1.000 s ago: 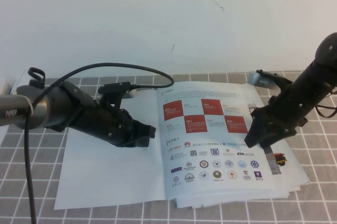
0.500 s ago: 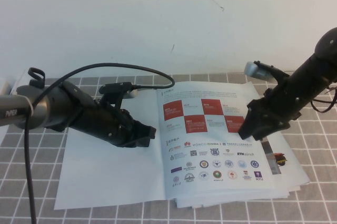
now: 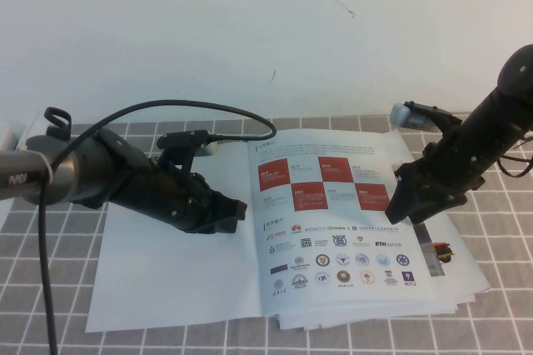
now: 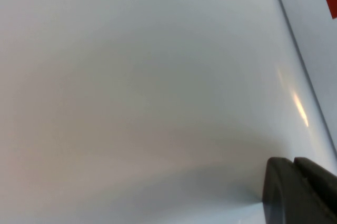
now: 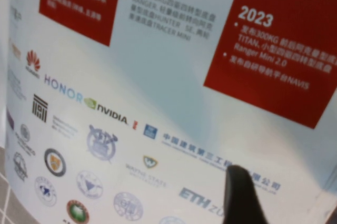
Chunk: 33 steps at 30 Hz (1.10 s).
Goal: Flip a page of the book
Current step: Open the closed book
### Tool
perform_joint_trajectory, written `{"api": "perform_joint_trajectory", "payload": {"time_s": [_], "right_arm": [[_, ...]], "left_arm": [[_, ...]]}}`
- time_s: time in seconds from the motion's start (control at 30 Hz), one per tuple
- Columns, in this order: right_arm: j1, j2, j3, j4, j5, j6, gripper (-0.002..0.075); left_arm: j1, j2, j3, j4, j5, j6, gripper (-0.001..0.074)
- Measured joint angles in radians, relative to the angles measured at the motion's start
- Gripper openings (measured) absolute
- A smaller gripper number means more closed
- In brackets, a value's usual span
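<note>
- Book [image 3: 275, 230] lay open on the checked worktop [image 3: 50, 322], its left side a blank white sheet [image 3: 166, 272].
- Page [image 3: 333, 222] with red-and-white blocks above rows of logos lay flat on the right half.
- Left claw [image 3: 231, 212] rested on the blank sheet just left of the spine, fingers pressed together and empty.
- Right claw [image 3: 408, 205] hovered at the page's right edge, fingers spread and gripping nothing; one fingertip [image 5: 239, 195] showed over the logos.

Even bright light; soft shadows; wrist views blurred.
</note>
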Motion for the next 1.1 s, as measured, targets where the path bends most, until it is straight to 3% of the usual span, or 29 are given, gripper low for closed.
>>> {"api": "perform_joint_trajectory", "payload": {"time_s": [1.1], "right_arm": [[-0.006, 0.037, -0.006, 0.063, -0.011, -0.005, 0.0365]], "left_arm": [[0.000, 0.000, 0.000, -0.038, 0.000, 0.000, -0.0004]]}}
